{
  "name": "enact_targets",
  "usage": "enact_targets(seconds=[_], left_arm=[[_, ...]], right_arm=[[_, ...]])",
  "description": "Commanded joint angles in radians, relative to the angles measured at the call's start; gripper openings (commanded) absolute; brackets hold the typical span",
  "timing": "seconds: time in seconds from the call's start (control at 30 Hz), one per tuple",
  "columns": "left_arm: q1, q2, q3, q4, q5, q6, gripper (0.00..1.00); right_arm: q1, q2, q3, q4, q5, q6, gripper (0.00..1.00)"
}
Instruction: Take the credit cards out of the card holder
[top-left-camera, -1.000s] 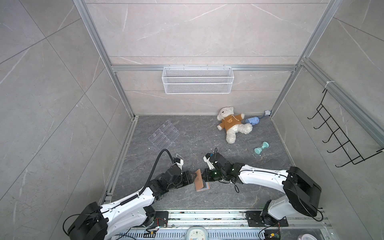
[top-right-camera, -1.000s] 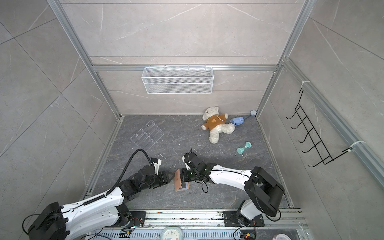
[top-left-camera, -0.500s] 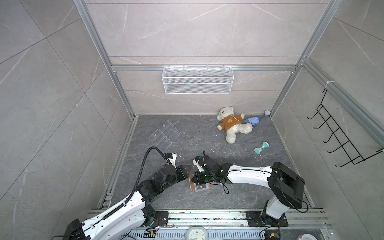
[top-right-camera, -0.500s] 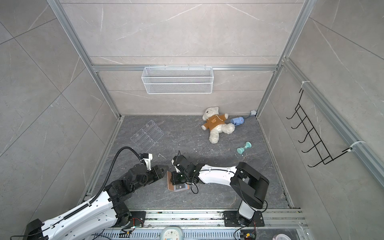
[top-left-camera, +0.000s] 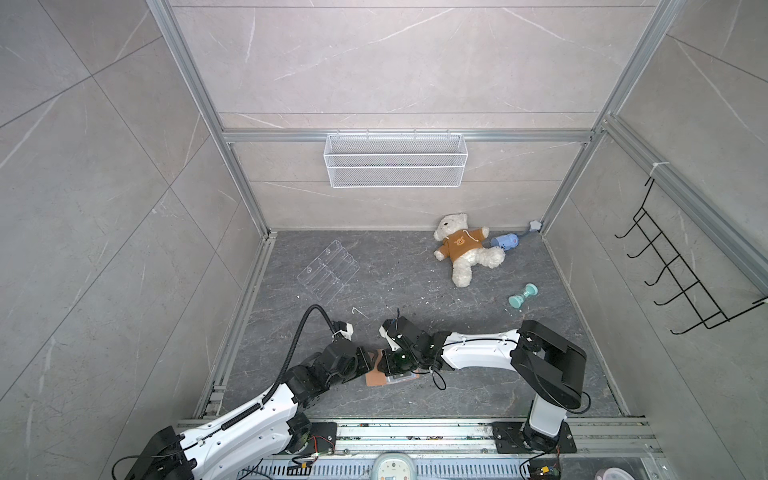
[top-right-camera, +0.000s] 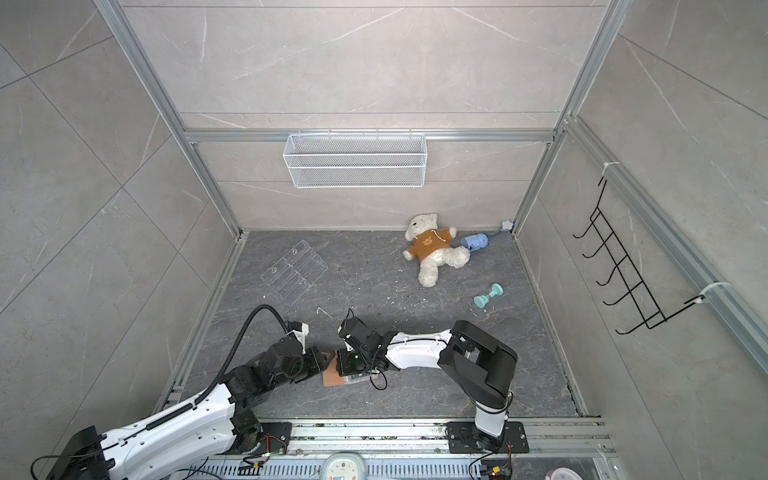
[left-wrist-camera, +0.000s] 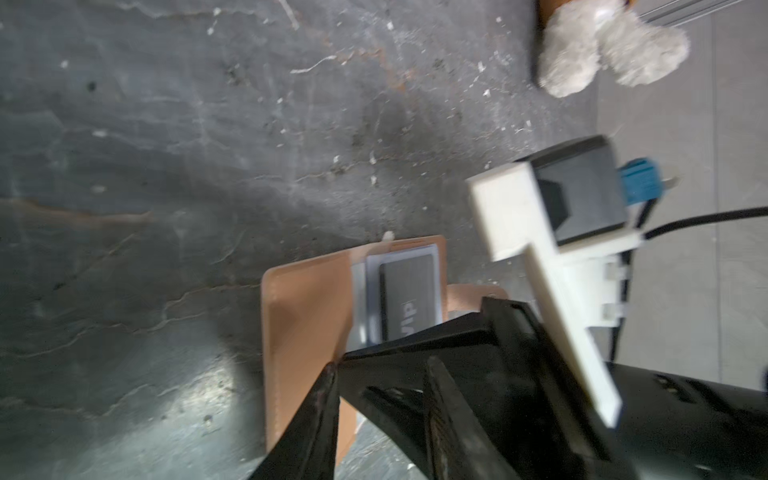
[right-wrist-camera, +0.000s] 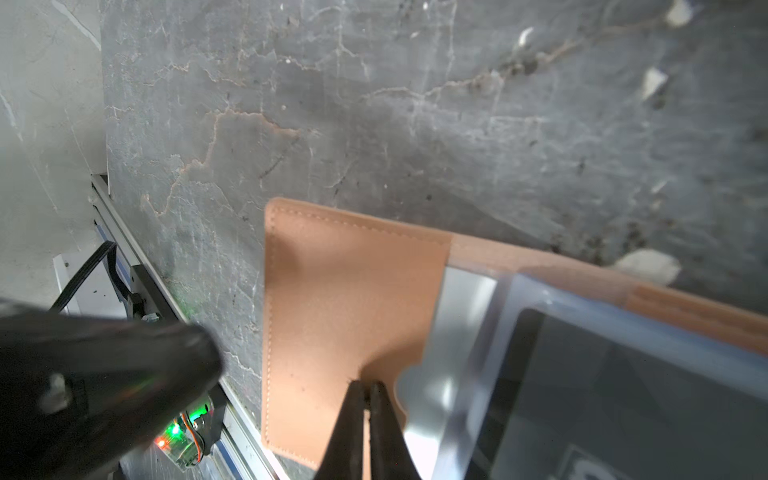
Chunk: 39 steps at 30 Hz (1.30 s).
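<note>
Near the front rail (top-left-camera: 415, 432), the card holder (left-wrist-camera: 307, 316) lies open on the floor (top-left-camera: 415, 291), a credit card (left-wrist-camera: 409, 299) in its blue sleeve (left-wrist-camera: 359, 299). Right gripper (right-wrist-camera: 365, 390), jaws together, presses the leather, likely pinning it. Left gripper (left-wrist-camera: 381, 365), half spread and empty, is crowded by it. Teddy bear (top-left-camera: 461, 249) and acrylic rack (top-left-camera: 328, 270) sit well apart.

The holder (top-left-camera: 375, 377) is boxed in. My left gripper (left-wrist-camera: 380, 368) crowds its left edge and my right gripper (right-wrist-camera: 365, 390) presses down on it from the right, so I have no way in from either side. Beyond the holder I have bare floor (top-left-camera: 415, 299), bounded by the rack (top-left-camera: 328, 270) to the left and by the bear (top-left-camera: 461, 249) and dumbbell (top-left-camera: 522, 296), well apart to the right. On the near side only a strip remains before the rail (top-left-camera: 415, 428).
</note>
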<state>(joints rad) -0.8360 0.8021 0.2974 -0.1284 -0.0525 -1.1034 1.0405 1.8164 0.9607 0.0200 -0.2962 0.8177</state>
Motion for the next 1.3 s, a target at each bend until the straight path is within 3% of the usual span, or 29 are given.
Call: enact_targets(seconds=[0.0, 0.2, 0.53, 0.7, 1.07, 1.27], left_arm=[[-0.002, -0.007, -0.010, 0.033, -0.008, -0.033, 0.35], [-0.002, 0.058, -0.035, 0.074, -0.001, -0.047, 0.33], [-0.002, 0.204, -0.029, 0.138, 0.019, -0.038, 0.14], [-0.002, 0.246, -0.041, 0.141, 0.005, -0.051, 0.11], [-0.002, 0.215, -0.064, 0.130, -0.001, -0.047, 0.07], [-0.002, 0.196, -0.070, 0.121, -0.005, -0.040, 0.07]], right_arm=[[0.008, 0.030, 0.001, 0.012, -0.004, 0.026, 0.10], [0.010, 0.037, -0.006, 0.017, 0.000, 0.041, 0.10], [0.010, 0.038, 0.003, 0.000, 0.004, 0.039, 0.10], [0.009, 0.016, 0.034, -0.077, 0.035, 0.015, 0.13], [-0.029, -0.137, 0.059, -0.288, 0.185, -0.036, 0.54], [-0.088, -0.265, 0.012, -0.341, 0.236, -0.074, 0.82]])
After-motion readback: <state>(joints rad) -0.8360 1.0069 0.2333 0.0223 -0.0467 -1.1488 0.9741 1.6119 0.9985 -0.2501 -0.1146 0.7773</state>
